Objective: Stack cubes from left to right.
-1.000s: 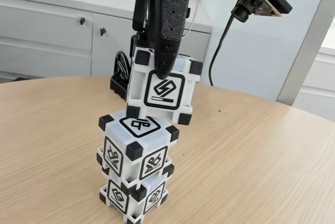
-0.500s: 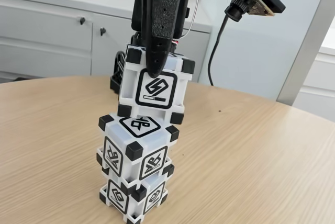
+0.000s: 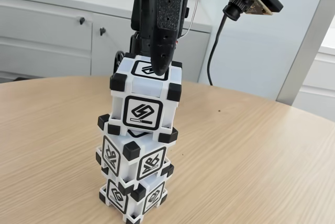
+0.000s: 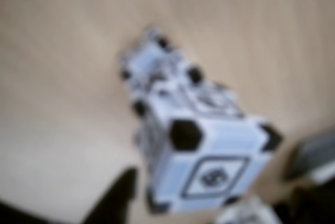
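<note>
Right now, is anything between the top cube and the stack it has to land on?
Nothing visible. The top cube already sits on the middle cube, which rests on the bottom cube. The gripper is at its top face.

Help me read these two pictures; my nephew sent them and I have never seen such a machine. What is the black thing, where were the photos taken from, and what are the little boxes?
The black thing is a small robot arm; its hand comes down from above. One picture is from a camera standing beside the table, the blurry one from a camera riding on the arm, looking down.

On the wooden table stand three alike white cubes with black corners, stacked as a tower: the bottom cube, the middle cube and the top cube. The top cube sits on the middle one, turned a little against it. The hand's fingers reach down at the top cube, one fingertip at its upper face; whether they grip it, the pictures do not settle.
</note>
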{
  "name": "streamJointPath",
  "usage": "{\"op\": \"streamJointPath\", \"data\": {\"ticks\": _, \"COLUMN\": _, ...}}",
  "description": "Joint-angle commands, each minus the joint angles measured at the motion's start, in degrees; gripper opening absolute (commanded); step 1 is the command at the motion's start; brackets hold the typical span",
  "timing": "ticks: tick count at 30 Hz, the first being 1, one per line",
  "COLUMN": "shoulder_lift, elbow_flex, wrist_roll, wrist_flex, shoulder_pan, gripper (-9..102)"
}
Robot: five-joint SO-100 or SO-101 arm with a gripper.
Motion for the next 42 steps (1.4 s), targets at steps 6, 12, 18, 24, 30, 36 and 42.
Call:
{"op": "streamJointPath", "data": {"ticks": 6, "shoulder_lift": 8.3, "elbow_flex": -2.1, "wrist_roll": 1.1, "wrist_flex": 0.5, "shoulder_pan": -0.4, "gripper": 31}}
{"op": "streamJointPath", "data": {"ticks": 12, "shoulder_lift": 24.0, "elbow_flex": -1.2, "wrist_roll": 4.5, "wrist_flex": -0.2, "shoulder_pan": -0.5, "gripper": 22}}
{"op": "streamJointPath", "data": {"ticks": 18, "shoulder_lift": 28.9, "elbow_flex": -1.2, "wrist_roll": 8.9, "wrist_flex": -0.5, "shoulder_pan": -4.2, "gripper": 10}}
{"op": "streamJointPath", "data": {"ticks": 24, "shoulder_lift": 28.6, "elbow_flex": -1.1, "wrist_roll": 17.1, "wrist_flex": -0.6, "shoulder_pan": -21.5, "gripper": 4}}
{"op": "streamJointPath", "data": {"ticks": 30, "shoulder_lift": 28.7, "elbow_flex": -1.1, "wrist_roll": 21.6, "wrist_flex": -3.0, "shoulder_pan": -32.7, "gripper": 0}}
{"op": "streamJointPath", "data": {"ticks": 36, "shoulder_lift": 28.3, "elbow_flex": 5.2, "wrist_roll": 19.3, "wrist_flex": -6.7, "shoulder_pan": -32.9, "gripper": 0}}
{"op": "streamJointPath", "data": {"ticks": 42, "shoulder_lift": 29.4, "elbow_flex": 21.4, "wrist_roll": 17.3, "wrist_flex": -15.4, "shoulder_pan": -32.8, "gripper": 0}}
